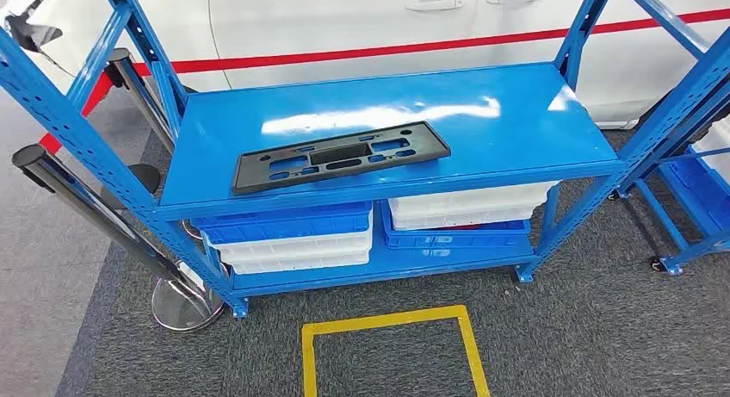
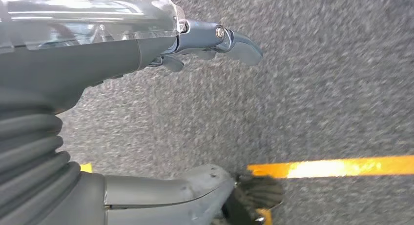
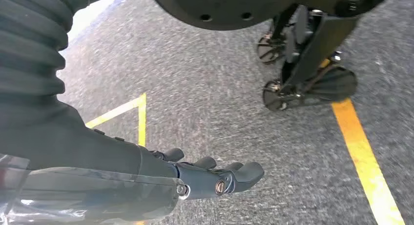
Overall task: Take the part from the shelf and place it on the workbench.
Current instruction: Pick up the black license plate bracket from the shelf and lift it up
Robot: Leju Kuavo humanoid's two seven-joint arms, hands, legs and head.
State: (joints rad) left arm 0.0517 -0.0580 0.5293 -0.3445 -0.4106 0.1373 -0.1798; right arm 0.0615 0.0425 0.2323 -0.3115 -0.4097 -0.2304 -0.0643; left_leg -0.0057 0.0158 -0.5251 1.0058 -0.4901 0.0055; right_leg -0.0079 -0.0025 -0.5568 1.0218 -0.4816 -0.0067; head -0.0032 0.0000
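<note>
Both my left hand (image 2: 215, 42) and right hand (image 3: 215, 178) hang empty, fingers loosely apart; the black part (image 1: 340, 156), frame centre on the blue shelf (image 1: 516, 121), wants a level two-handed lift by its ends.

The left hand (image 2: 161, 54) had a dark grey ribbed cover at the wrist, shaped like stacked rings. Past it lay a smooth matte grey shell, and over the back of the hand a clear glossy plate that caught the light. Its fingers (image 2: 239, 44) were blue-grey, hinged with small round silver screws. The thumb (image 2: 195, 191) was thick and pale grey, speckled with small scuffs, and ended in a smooth, rounded tip.

The right hand (image 3: 161, 178) was built the same way: black ribbed cover, dark shell, a clear plate, and dark fingers (image 3: 244, 172) with rounded tips and two silver screw heads at the hinges.
</note>
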